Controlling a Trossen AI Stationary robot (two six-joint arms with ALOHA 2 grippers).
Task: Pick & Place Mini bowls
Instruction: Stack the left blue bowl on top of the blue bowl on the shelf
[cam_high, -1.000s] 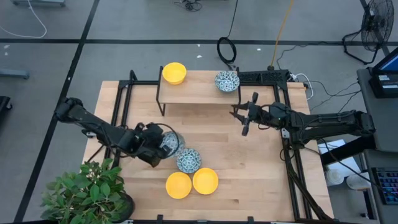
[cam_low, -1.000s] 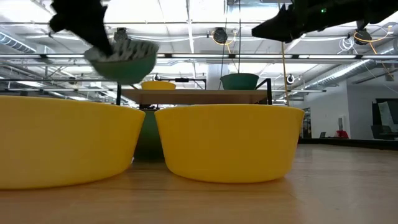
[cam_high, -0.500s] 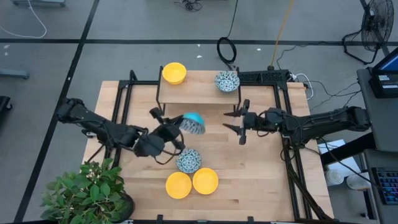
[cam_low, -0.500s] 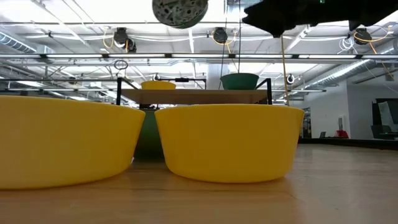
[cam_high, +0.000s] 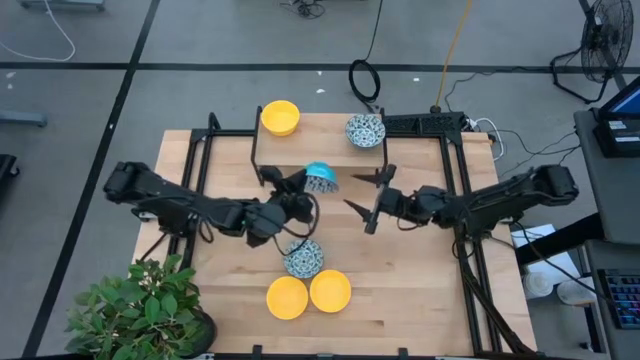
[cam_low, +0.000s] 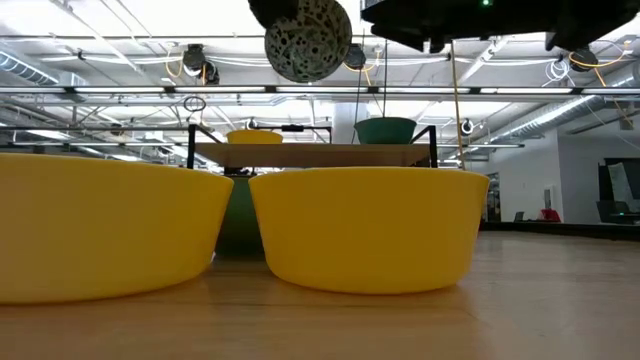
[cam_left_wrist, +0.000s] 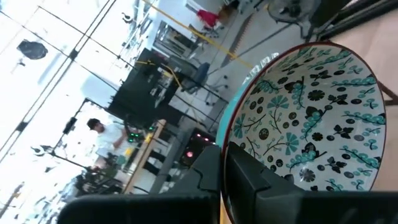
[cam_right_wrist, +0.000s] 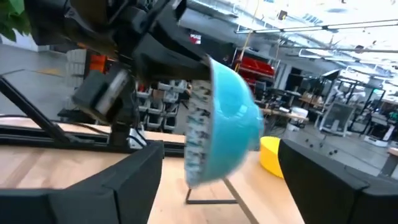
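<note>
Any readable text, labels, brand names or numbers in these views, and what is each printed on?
None can be read.
The patterned mini bowl held in the left gripper carries only a leaf and flower pattern, no lettering.
Boxes and equipment in the room behind are too blurred to read.

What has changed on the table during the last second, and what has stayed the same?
The left gripper, shut on a patterned bowl, lifted it from beside the bowl on the table and carried it toward the table's middle, tipping it sideways. The right gripper opened wide and moved toward it. The two shelf bowls and the two front yellow bowls did not move.
</note>
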